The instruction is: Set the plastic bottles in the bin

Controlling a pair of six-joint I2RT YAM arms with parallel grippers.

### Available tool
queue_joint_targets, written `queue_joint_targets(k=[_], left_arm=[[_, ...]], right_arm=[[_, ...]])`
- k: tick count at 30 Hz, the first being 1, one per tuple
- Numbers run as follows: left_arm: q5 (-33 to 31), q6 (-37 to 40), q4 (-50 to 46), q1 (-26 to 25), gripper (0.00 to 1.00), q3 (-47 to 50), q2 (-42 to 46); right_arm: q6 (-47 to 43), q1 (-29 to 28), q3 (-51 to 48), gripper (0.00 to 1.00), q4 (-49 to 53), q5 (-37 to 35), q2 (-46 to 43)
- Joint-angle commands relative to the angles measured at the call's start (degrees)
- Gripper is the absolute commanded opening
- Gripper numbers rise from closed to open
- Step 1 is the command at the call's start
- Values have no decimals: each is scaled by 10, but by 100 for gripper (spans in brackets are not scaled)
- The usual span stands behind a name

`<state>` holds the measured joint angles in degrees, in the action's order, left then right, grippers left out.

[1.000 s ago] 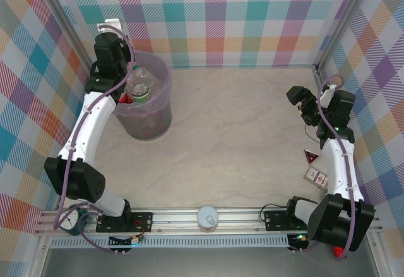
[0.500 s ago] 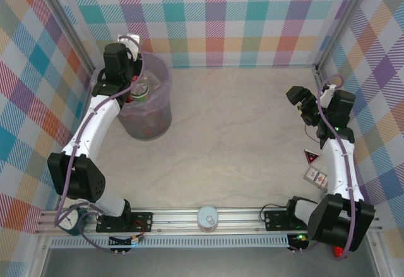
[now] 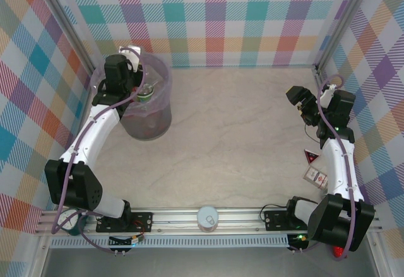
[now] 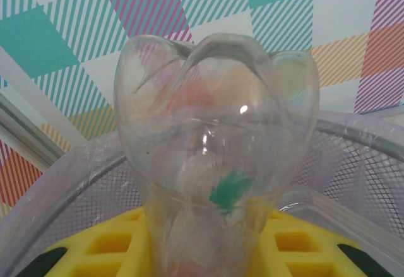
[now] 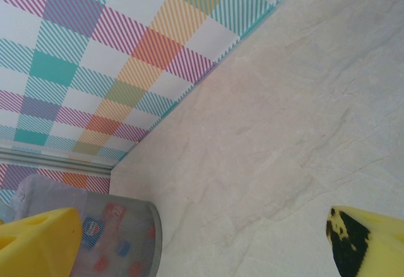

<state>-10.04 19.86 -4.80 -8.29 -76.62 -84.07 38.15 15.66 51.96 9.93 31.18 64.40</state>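
My left gripper (image 3: 135, 89) hangs over the open top of the bin (image 3: 159, 117), shut on a clear plastic bottle (image 3: 146, 93) with a green cap. In the left wrist view that bottle (image 4: 211, 132) stands base-up between my yellow fingers (image 4: 107, 245), with the bin's mesh wall and bag-lined rim (image 4: 356, 135) curving behind it. My right gripper (image 3: 300, 98) is open at the table's right side, with bare table between its fingers (image 5: 38, 242). Through the bin's wall (image 5: 129, 239) I see red and blue labels of bottles (image 5: 95, 229) lying inside.
A white round lid-like object (image 3: 207, 216) sits on the front rail. Two small red-and-white packets (image 3: 313, 166) lie by the right arm. Checked walls and metal posts close in the back and both sides.
My left gripper has shifted a little right and toward the bin's middle, carrying the bottle with it over the opening. The right arm has not moved.
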Motion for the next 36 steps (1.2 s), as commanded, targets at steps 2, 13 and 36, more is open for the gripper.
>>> queue_joint_targets(k=[2,13,36], left_arm=[[31,-41,-62,4,36,10,-12],[59,-99,-93,2,82,-61,29],[-5,-183,-209,3,60,-264,-106]], right_arm=[[-3,-3,13,99,-16,14,0],[2,-4,12,99,-24,17,5],[-2,-19,20,99,-15,10,-2]])
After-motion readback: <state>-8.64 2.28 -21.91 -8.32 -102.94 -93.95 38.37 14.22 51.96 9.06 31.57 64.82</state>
